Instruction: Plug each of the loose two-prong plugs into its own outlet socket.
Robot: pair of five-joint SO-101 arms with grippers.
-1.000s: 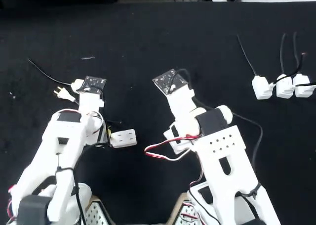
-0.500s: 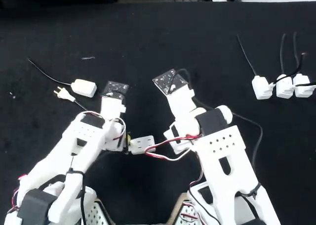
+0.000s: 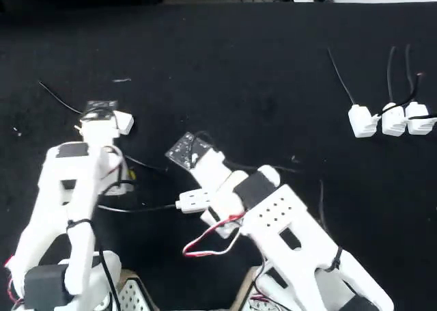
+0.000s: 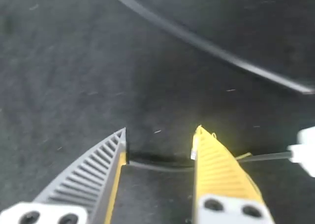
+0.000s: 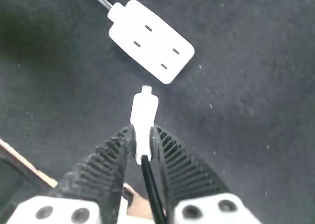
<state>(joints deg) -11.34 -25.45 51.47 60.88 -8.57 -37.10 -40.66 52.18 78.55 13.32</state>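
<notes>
My right gripper (image 5: 141,135) is shut on a small white plug (image 5: 145,111) with a black cable. The plug's tip points at a white outlet block (image 5: 151,48) lying flat, a short gap away. From above, the right gripper (image 3: 183,149) sits left of centre, with a white outlet block (image 3: 193,200) beside its arm. My left gripper (image 4: 160,133) is open just above the black cloth, and a thin black cable (image 4: 157,166) crosses between its fingers. A white plug end (image 4: 307,155) shows beside it. From above, the left gripper (image 3: 99,113) hangs next to a white block (image 3: 125,123).
Three white plug blocks (image 3: 362,119) (image 3: 394,118) (image 3: 418,117) with black cables lie at the far right. A thicker black cable (image 4: 206,47) runs beyond the left gripper. Loose cables (image 3: 136,207) trail between the arms. The table's back and middle are bare black cloth (image 3: 273,65).
The left arm swung toward the centre, then back left to the white block. The right arm swung left and nearer the front. The outlet block slid right.
</notes>
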